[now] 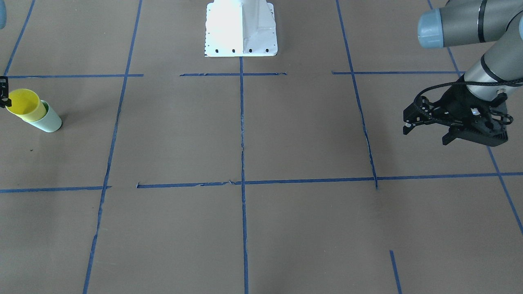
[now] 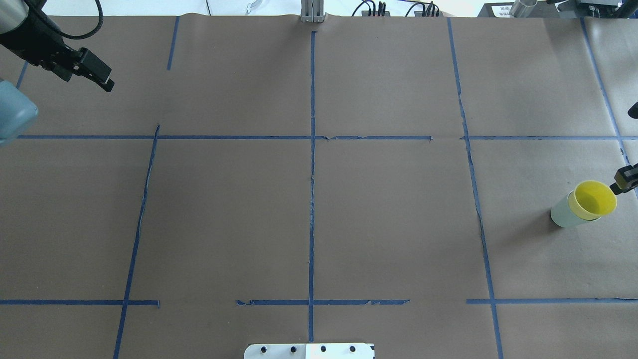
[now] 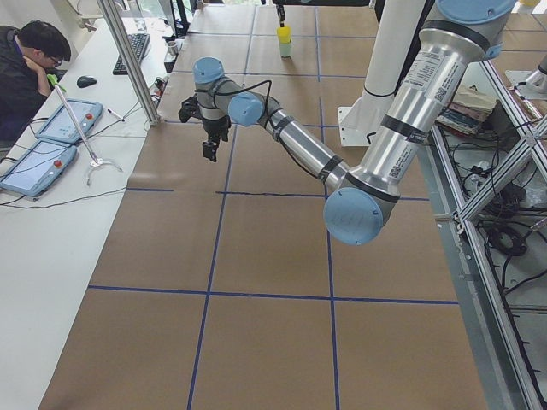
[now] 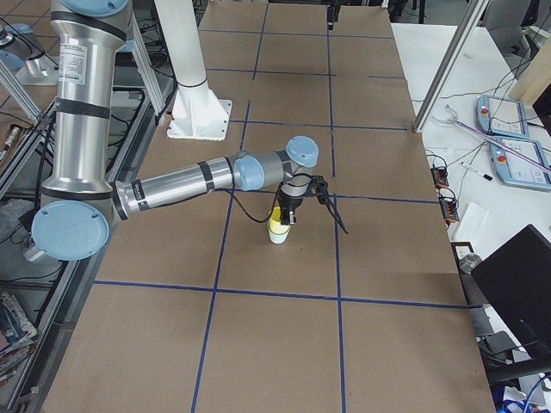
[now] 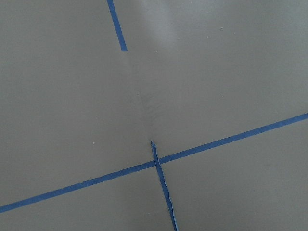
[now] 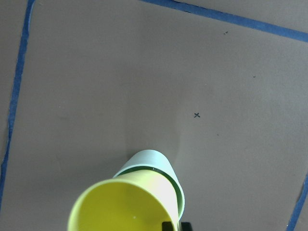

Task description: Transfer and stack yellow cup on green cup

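Yellow shows at the table's 3 o'clock edge in the overhead view: the yellow cup sits nested upright in the green cup. The right gripper hangs over the stack, with one finger at the rim's 2 o'clock; I cannot tell whether it grips. The left gripper hovers near 10 o'clock, fingers spread wide, holding nothing.

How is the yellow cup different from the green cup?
The yellow cup is bright yellow; the green cup is pale mint. The yellow cup sits inside the green cup, poking out on top, while the green cup stands on the table. Both are plain, tapered and open upward.
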Robot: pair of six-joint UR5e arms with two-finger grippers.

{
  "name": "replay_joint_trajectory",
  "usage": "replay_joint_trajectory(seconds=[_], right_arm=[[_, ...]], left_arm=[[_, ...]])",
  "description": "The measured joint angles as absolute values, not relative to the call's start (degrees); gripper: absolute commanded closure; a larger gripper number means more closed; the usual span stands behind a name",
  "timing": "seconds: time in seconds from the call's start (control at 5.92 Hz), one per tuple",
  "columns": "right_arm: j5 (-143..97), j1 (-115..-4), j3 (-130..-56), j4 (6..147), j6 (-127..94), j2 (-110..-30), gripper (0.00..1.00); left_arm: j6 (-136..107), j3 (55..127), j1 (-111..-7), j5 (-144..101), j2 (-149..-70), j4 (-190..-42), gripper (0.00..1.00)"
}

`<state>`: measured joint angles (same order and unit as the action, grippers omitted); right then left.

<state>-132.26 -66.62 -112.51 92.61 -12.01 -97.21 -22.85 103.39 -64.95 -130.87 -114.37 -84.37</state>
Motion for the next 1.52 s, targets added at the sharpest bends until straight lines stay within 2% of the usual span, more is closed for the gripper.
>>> replay_joint_trajectory(seconds=[0.34, 0.68, 1.01, 1.35, 1.52], right_arm=[[-132.26, -66.77, -112.67, 92.55, -12.02, -97.47, 0.0], [-132.14, -72.45, -113.25, 92.55, -8.5, -100.02, 0.0], [-132.6, -83.73, -113.38, 92.96, -1.16, -105.6, 0.0], [-132.38, -87.4, -113.32, 92.94, -0.23, -108.34, 0.0], [-132.46, -87.61, -113.19, 92.88, -0.55, -108.5, 0.0]], left_arm=[[-22.69, 103.42, -64.97, -130.87, -114.41, -84.44, 0.0], [-15.84, 102.42, -66.48, -130.72, -113.61, -84.23, 0.0], [-1.04, 99.14, -72.59, -130.81, -111.0, -82.46, 0.0], [12.74, 94.73, -82.22, -130.92, -107.2, -77.98, 0.0], [14.76, 93.94, -85.91, -131.09, -102.68, -77.75, 0.0]])
